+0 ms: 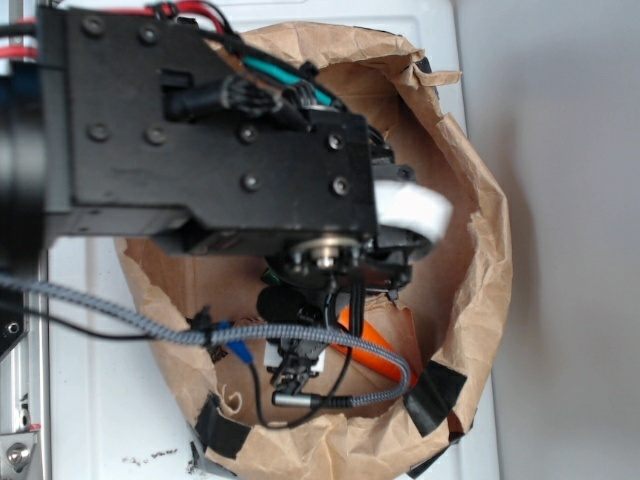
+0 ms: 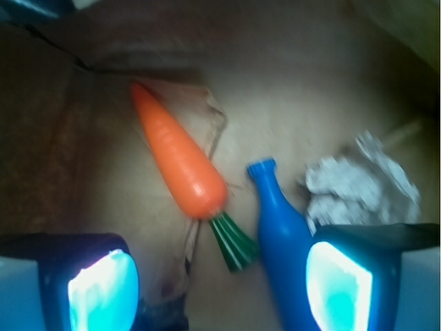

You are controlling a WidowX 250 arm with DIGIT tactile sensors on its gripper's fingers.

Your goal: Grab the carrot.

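1. The carrot (image 2: pixel 180 157) lies on the floor of the brown paper bag (image 1: pixel 480 250), its tip pointing far and left.
2. A blue bottle (image 2: pixel 284 238) lies just right of its green stem.
3. Crumpled foil (image 2: pixel 362 183) sits further right.
4. The gripper (image 2: pixel 220 276) is spread wide and holds nothing, above the carrot.

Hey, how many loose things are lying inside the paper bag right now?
3. The carrot lies left of center, the blue bottle beside its green stem, and a crumpled foil wad at right. The arm may hide more.
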